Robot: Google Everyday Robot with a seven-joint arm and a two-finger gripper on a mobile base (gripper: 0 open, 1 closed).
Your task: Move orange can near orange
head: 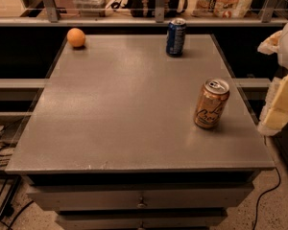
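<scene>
Cream-white gripper (280, 110) hanging at right edge, open or closed, can't tell. Slim copper-orange drink can (211, 103) standing near it, small round orange fruit (76, 37) sitting well apart. Off-centre grab would risk tipping can.

Table (134, 123): orange (76, 37) at far left corner; other can (176, 37) upright at far edge, right of centre; orange can (211, 103) upright near right edge, well apart from both. Gripper (281, 103), seemingly, off the table's right side, beside orange can.

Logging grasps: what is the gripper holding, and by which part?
Nothing visible: the gripper is at the right edge, apart from the orange can standing free on the table.
</scene>
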